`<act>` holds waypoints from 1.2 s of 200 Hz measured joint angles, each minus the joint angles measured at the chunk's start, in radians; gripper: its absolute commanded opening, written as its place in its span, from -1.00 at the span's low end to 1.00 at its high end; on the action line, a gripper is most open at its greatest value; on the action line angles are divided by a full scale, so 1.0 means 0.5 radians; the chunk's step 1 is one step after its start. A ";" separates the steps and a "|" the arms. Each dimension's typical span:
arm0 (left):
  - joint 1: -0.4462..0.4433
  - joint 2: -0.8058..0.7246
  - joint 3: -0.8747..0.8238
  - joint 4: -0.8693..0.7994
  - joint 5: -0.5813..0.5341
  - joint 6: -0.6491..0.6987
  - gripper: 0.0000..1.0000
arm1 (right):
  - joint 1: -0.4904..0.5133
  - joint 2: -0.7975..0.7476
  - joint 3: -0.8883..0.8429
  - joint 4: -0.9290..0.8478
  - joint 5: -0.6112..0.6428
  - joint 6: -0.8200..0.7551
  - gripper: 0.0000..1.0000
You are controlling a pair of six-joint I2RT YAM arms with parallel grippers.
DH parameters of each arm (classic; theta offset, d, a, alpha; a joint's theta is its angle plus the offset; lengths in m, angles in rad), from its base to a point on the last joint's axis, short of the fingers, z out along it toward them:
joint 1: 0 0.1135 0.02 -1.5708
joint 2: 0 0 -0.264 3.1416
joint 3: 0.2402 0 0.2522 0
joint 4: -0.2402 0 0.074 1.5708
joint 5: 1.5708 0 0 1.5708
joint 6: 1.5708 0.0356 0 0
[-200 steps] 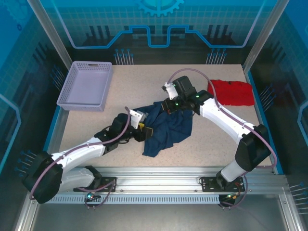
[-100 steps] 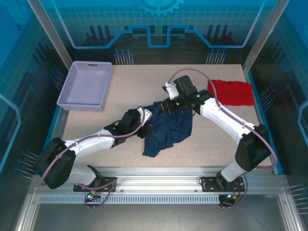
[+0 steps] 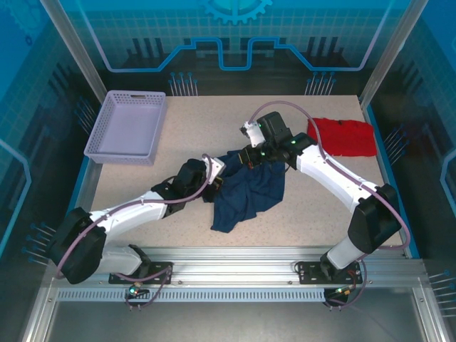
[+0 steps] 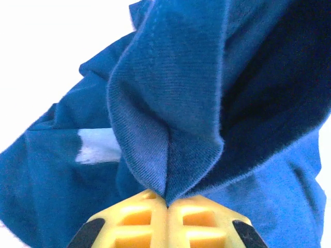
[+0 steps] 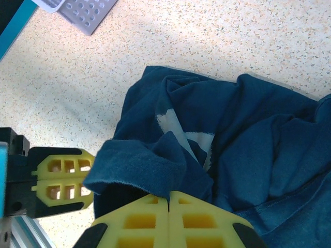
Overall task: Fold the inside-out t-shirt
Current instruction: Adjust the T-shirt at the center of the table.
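Top external shows left jaws and right jaws each pinched shut on the t-shirt (image 3: 249, 192) at its far edge, its crumpled length running nearward from them.

One t-shirt (image 3: 246, 192), one red garment (image 3: 342, 137), one basket (image 3: 128, 128).
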 measured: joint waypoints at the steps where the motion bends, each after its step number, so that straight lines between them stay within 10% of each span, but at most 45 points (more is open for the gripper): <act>1: 0.005 -0.005 0.000 -0.002 0.010 -0.004 -1.00 | 0.000 0.000 0.000 0.000 0.000 0.001 -1.00; 115: 0.308 -0.475 -0.058 -0.156 0.867 -0.734 -1.00 | -0.041 0.237 0.262 -0.016 0.097 0.001 -1.00; 240: 0.002 -0.394 -0.002 -0.421 0.430 -0.544 -1.00 | -0.091 0.345 0.625 -0.401 0.075 -0.139 -1.00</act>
